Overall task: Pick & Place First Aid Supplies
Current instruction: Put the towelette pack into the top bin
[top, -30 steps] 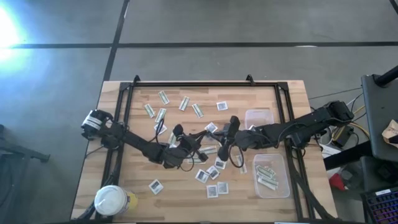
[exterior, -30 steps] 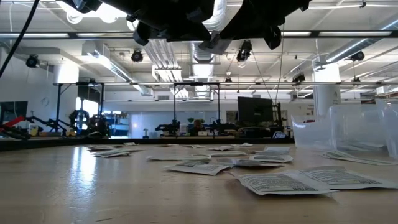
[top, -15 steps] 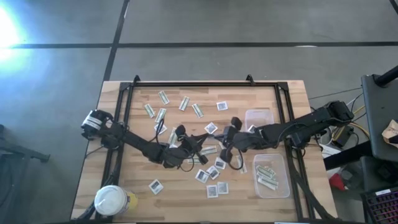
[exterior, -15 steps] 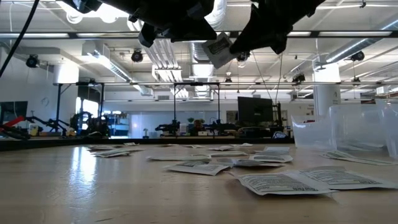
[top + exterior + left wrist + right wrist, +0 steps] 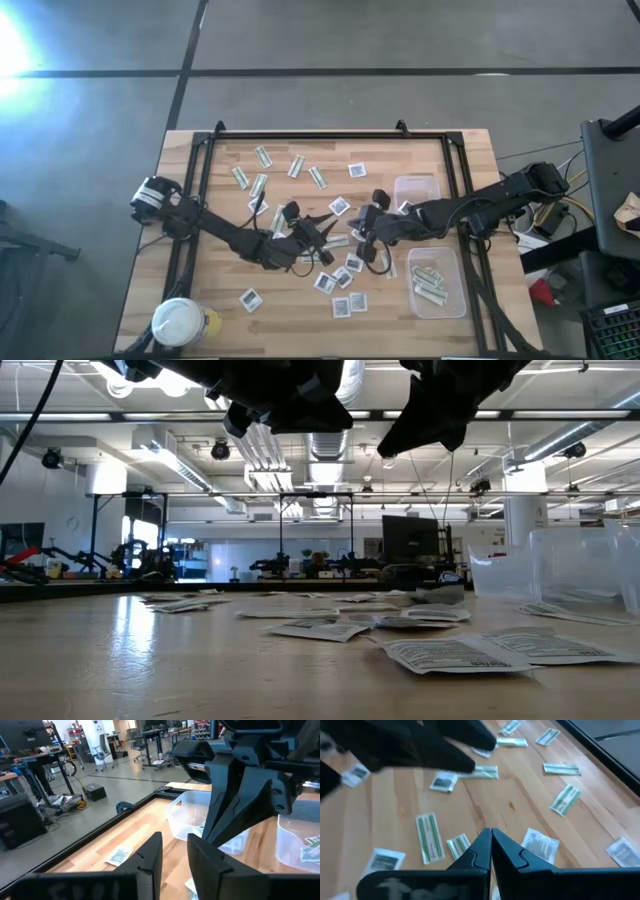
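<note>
From table height, a square white packet (image 5: 455, 653) with dark print is lying nearest on the wooden table (image 5: 300, 300), with more flat packets (image 5: 310, 628) spreading out behind it toward the middle. Well above them the two arms are hanging at the top of that view.

Seen from above, the left gripper (image 5: 322, 226) is hovering over the middle of the table, and its own wrist camera is showing the two dark fingers (image 5: 150, 857) standing a little apart with nothing between them. The right gripper (image 5: 362, 232) is hovering just beside it, on the side toward the tubs, and its fingers (image 5: 480, 851) are pressing together tip to tip, holding nothing that can be seen.

The first aid supplies are lying loose around both grippers: a cluster of square white packets (image 5: 341, 287) toward the table's near edge, one lone square packet (image 5: 250, 298) near the white-lidded round jar (image 5: 180, 322), and narrow green-and-white strips (image 5: 262, 156) scattered toward the far edge. Several more strips (image 5: 430, 285) are lying inside the clear plastic tub (image 5: 455, 303) beside the right arm. A smaller clear tub (image 5: 416, 182) is sitting just beyond that one. Farther off, a room of desks and equipment is stretching away behind the table.
</note>
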Tool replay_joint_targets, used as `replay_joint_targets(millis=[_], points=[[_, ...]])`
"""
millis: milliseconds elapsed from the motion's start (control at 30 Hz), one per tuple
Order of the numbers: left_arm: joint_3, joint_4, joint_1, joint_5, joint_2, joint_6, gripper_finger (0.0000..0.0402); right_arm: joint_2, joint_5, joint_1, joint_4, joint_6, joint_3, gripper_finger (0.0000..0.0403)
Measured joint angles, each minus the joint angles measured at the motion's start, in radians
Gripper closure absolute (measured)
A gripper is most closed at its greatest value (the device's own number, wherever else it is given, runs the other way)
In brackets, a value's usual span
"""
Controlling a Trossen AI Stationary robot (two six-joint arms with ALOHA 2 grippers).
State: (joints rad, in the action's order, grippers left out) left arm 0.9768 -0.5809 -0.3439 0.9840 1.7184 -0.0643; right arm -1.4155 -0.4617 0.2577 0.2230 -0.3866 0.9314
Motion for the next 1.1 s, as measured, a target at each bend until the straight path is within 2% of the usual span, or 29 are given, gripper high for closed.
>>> replay_joint_targets(millis=[367,600,767,900,1100], points=[[0.0,0.09,0.0,-0.038,0.0,-0.047,0.0262,0.035,0.007,0.0,0.243,0.017,0.001,0.0394],[0.0,0.16,-0.003,-0.097,-0.002,-0.066,0.0256,0.059,0.118,-0.001,0.315,0.032,0.002,0.0389],[0.003,0.185,-0.004,-0.104,-0.02,-0.033,0.0259,0.042,0.148,-0.001,0.366,0.04,0.002,0.0351],[0.003,0.238,0.001,-0.104,-0.084,-0.026,0.0259,0.013,0.148,0.0,0.379,0.103,0.002,0.031],[0.0,0.489,0.024,-0.106,-0.175,-0.124,0.0259,-0.059,0.148,0.021,0.375,0.226,0.002,0.0269]])
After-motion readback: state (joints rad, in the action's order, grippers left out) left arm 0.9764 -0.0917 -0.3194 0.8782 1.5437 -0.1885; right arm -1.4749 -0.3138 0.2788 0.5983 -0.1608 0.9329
